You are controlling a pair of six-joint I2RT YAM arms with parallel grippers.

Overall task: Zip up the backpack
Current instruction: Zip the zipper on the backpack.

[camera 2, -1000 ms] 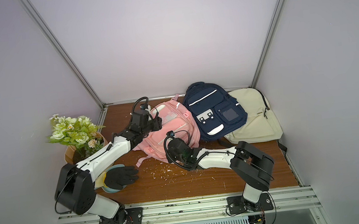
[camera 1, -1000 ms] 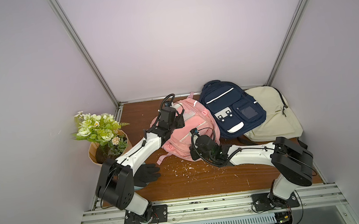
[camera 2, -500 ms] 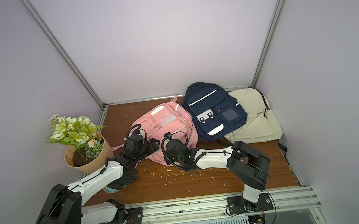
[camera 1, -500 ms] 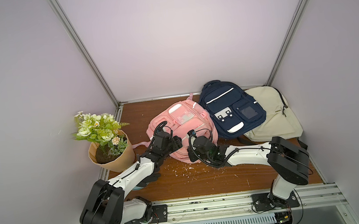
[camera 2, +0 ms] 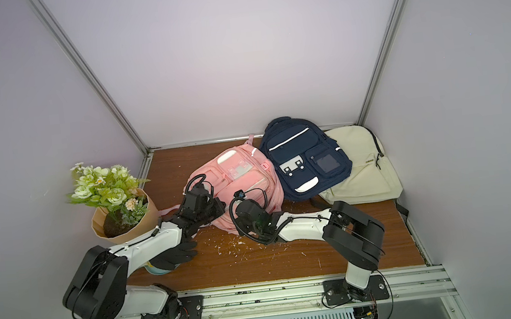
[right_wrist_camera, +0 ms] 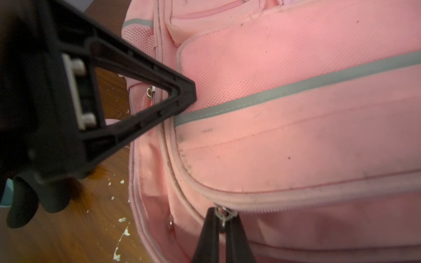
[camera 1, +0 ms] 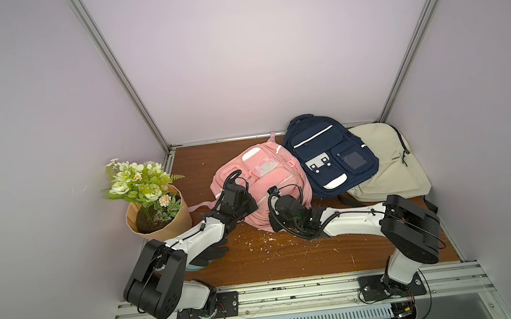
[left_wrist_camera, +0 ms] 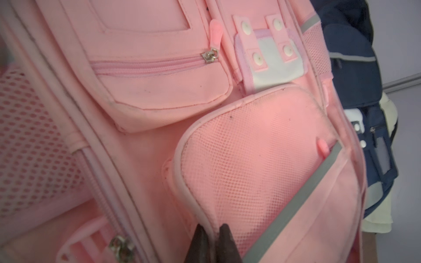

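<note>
A: Your left arm has swung in from the far side of the pink backpack (camera 1: 259, 179) to its near-left corner. The left fingers (left_wrist_camera: 202, 244), wide apart 1 second ago, have just come together on the pale piping (left_wrist_camera: 182, 189) of the mesh front pocket.

B: Agreed. In the left wrist view you can see that piping pinched between the 2 tips. Your right fingers (right_wrist_camera: 208, 236) haven't changed: they are clamped on the zipper pull (right_wrist_camera: 224, 215) at the bag's near edge, as before.

A: The backpack lies front up in the middle of the bench (camera 1: 292, 261), its right side touching the navy backpack (camera 1: 329, 155).

B: So you now have 1 set of fingers anchoring fabric and 1 on the slider. I'd judge that's the brace the zip needed, and the pull along the track can begin.

A: Watch the anchor, though. Piping is a thin hold, and if it slips the whole bag will likely drag along with the slider instead of closing.

B: I can't tell from these views how much of the track is open past the slider.
</note>
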